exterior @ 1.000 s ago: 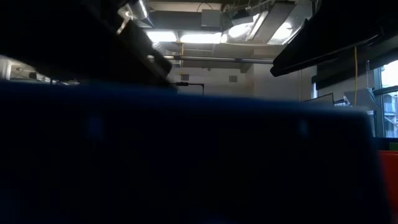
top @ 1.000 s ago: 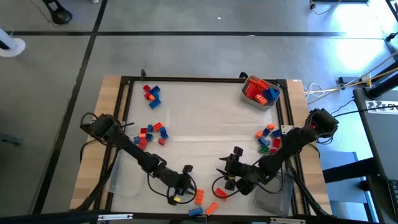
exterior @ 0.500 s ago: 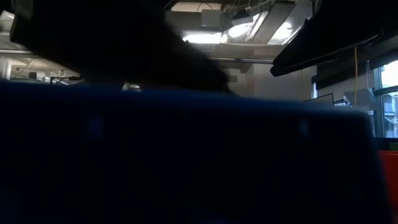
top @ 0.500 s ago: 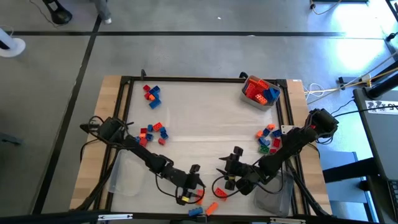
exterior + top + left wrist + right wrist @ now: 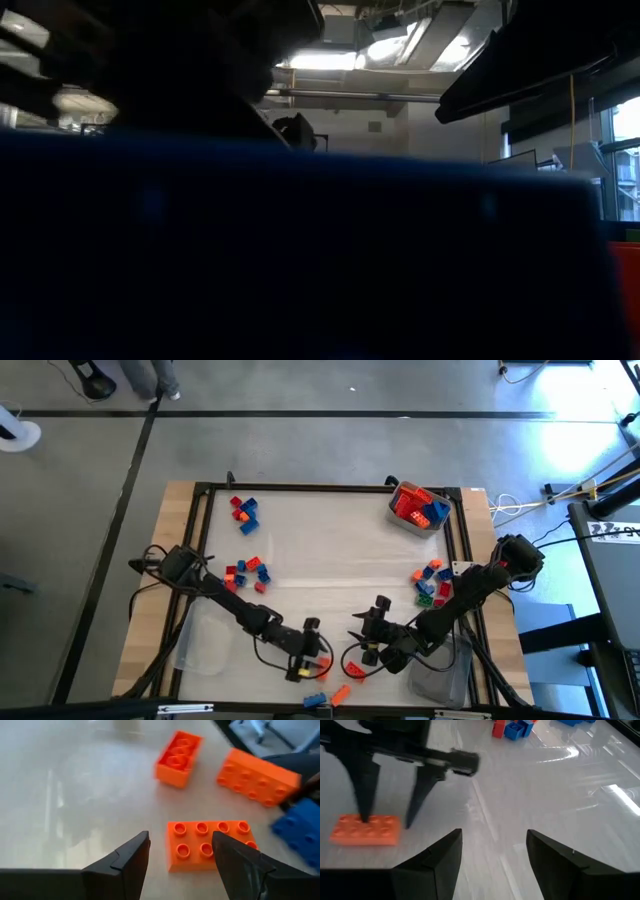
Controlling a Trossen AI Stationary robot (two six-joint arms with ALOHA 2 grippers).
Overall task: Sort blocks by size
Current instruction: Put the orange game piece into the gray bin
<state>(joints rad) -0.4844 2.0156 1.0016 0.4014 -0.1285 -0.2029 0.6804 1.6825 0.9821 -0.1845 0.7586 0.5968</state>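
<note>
Low view mostly blocked by a dark blue block; both grippers spread, empty-handed.

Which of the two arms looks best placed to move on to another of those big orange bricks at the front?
Probably the left. Its open gripper hangs right over a flat orange brick, two more orange bricks just beyond. The right gripper waits farther off.

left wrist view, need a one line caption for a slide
Open left gripper poised over a flat orange eight-stud brick, with two more orange bricks and a blue one lying beyond.
</note>
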